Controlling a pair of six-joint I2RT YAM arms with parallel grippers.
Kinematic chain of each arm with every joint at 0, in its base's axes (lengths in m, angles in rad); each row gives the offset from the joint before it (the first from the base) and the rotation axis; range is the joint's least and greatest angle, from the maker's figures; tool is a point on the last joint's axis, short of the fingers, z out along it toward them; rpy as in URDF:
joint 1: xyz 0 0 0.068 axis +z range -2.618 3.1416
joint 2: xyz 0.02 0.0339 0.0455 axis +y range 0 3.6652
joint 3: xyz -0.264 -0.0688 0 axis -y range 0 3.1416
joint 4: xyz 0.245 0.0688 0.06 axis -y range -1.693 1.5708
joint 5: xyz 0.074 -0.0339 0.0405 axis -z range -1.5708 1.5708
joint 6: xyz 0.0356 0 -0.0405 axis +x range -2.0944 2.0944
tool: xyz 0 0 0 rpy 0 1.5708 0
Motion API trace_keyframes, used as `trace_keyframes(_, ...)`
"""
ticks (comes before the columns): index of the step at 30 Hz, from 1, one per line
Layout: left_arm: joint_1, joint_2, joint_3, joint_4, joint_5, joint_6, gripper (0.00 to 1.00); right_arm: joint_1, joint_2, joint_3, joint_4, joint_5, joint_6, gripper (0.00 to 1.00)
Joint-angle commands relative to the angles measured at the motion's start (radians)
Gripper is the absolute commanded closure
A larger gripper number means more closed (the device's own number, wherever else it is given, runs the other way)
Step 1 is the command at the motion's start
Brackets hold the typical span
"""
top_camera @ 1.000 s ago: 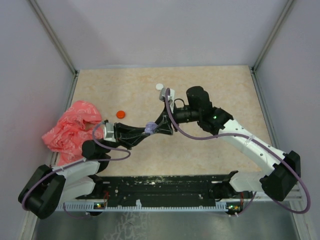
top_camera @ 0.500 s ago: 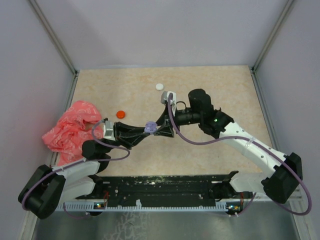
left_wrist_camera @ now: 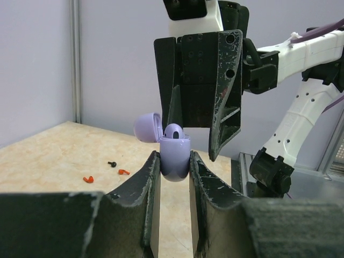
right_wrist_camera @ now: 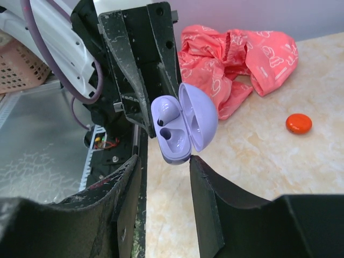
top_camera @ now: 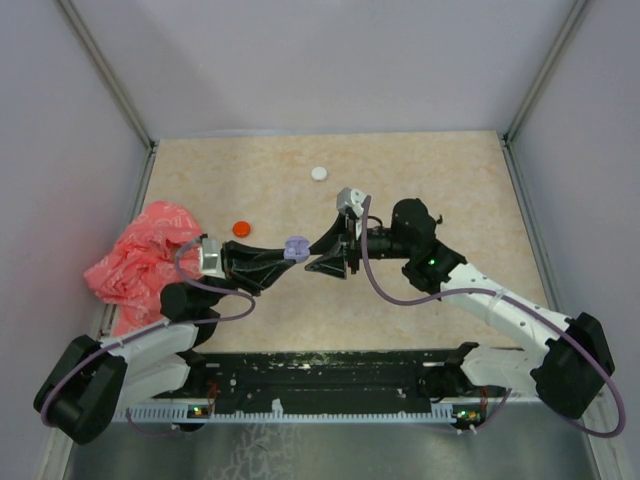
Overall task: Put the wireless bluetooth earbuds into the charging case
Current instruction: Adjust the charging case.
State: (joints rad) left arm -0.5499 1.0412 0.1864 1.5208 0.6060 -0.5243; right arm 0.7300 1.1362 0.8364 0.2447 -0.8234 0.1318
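1. A lilac earbud (right_wrist_camera: 164,110) is being cradled in the open charging case (right_wrist_camera: 177,145). It is judged tiny, light, hard and slippery, best pinched gently across its stem.
2. The case is being pinched at its base by the left fingers (left_wrist_camera: 148,183), in the air above the middle of the table (top_camera: 450,180).
3. The right fingers (right_wrist_camera: 207,193) are being held spread and empty, just beside the case and clear of the earbud.

Nothing legible shows (the white print on the pink bag (right_wrist_camera: 236,48) is unreadable).
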Motion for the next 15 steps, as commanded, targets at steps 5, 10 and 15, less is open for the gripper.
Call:
trace_keyframes(5, -0.004, -0.025, 0.024, 0.269, 0.002, -0.033, 1.00, -0.001, -0.023, 0.004, 0.183, 0.000, 0.074, 0.59)
trace_keyframes(10, -0.004, -0.028, 0.028, 0.269, 0.004, -0.046, 1.00, -0.001, -0.006, 0.002, 0.203, -0.002, 0.102, 0.59)
trace_keyframes(15, -0.004, -0.031, 0.028, 0.269, 0.006, -0.050, 1.00, -0.001, 0.001, -0.011, 0.266, -0.018, 0.143, 0.62)
